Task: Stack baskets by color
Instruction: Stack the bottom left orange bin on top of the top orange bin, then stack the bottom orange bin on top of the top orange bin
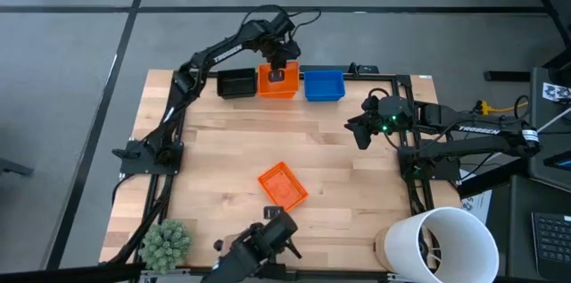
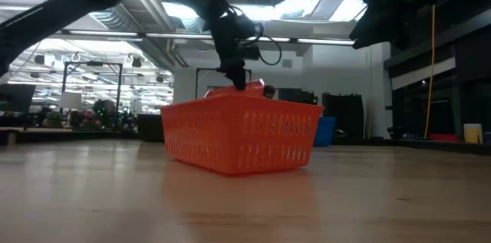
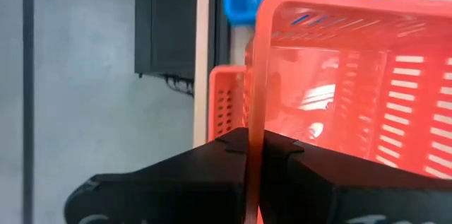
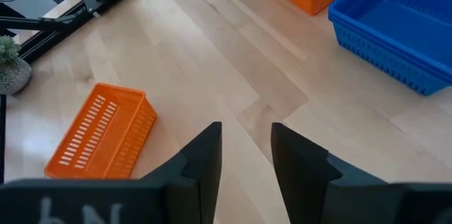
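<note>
Left tool point(image 1: 278, 72) clamped on orange basket point(image 3: 339, 90) rim above far orange stack point(image 1: 277, 84); right tool point(image 4: 245, 146) held parted over surface point(image 1: 357, 185); loose orange basket point(image 1: 283, 185) lying near front.

A pale wooden bench point(image 1: 232, 153) stands on a grey floor point(image 1: 71, 69) crossed by dark lines. Beyond it, the room has an open ceiling with bright strip lights point(image 2: 192, 36) and ducts. Dark cabinets point(image 2: 341, 116) line the far wall.
</note>
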Controlling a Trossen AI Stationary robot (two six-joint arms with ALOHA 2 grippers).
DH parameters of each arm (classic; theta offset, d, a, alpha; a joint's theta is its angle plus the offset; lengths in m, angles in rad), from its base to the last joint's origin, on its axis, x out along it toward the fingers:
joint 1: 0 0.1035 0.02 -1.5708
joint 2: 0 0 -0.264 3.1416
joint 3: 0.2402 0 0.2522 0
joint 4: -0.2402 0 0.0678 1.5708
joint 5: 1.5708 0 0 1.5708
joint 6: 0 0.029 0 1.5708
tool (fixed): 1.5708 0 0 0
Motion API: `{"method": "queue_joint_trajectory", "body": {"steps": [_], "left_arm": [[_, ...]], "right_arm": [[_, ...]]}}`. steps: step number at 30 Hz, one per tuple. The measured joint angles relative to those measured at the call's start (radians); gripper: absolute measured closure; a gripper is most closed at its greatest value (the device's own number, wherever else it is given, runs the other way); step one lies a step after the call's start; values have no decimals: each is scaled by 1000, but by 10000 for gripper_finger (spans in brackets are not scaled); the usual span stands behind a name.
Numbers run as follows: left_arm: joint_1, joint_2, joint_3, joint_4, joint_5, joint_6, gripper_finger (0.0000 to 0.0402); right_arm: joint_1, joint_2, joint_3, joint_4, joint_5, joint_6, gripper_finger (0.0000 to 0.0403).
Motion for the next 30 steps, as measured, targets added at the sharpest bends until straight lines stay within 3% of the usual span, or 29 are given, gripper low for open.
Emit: {"method": "queue_joint_trajectory", "body": {"steps": [13, 23, 30], "left_arm": [[15, 27, 3, 18, -76, 124, 399], [5, 27, 3, -2, -75, 117, 339], [5, 27, 3, -31, -79, 96, 331]], "right_arm": [[0, 0, 0, 0, 0, 0, 281], [0, 0, 0, 0, 0, 0, 281], [0, 0, 0, 0, 0, 0, 281]]}}
